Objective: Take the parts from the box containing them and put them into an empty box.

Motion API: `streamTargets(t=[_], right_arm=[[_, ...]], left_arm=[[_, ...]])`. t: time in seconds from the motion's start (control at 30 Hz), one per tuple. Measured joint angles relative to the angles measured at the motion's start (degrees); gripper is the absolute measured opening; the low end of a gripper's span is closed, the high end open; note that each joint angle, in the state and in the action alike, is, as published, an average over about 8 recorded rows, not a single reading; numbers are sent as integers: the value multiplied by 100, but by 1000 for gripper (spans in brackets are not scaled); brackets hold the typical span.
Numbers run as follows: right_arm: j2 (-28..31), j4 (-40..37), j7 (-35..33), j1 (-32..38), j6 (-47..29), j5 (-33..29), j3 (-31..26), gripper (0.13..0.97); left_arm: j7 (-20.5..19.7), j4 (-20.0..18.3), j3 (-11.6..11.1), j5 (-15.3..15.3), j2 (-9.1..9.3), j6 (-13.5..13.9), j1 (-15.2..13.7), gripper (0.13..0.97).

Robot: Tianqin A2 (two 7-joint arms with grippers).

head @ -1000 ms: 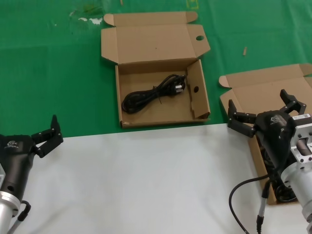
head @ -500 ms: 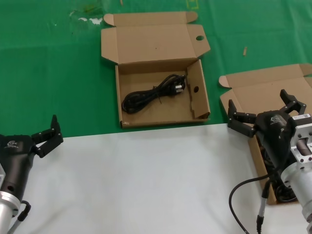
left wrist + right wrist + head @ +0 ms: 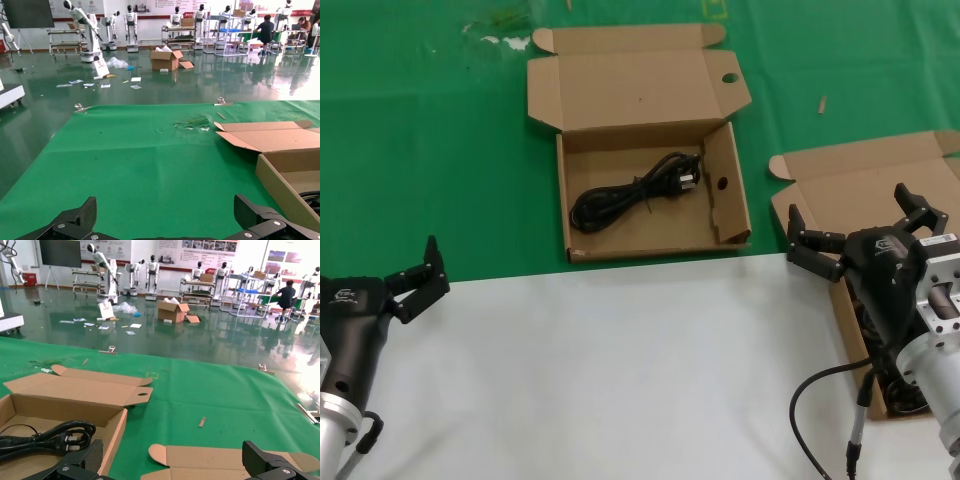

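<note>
Green cloth covers the far part of the surface (image 3: 440, 150); a white sheet (image 3: 610, 370) covers the near part. Two open cardboard boxes are present. One, the box with round holes (image 3: 650, 215), holds one coiled black power cord (image 3: 635, 193). To its right stands the second box (image 3: 880, 200), largely hidden by the right gripper (image 3: 865, 232), whose jaws are spread wide above it; dark cord is partly visible inside, count indeterminable. The left gripper (image 3: 415, 280), jaws also spread, sits near-left of the holed box, at the cloth's edge.
</note>
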Motion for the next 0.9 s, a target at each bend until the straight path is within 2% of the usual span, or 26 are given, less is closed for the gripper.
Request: streamTargets(t=[0.9], right_arm=[[0, 0, 0, 0, 0, 0, 0, 966]], left_arm=[[0, 0, 0, 0, 0, 0, 0, 966]])
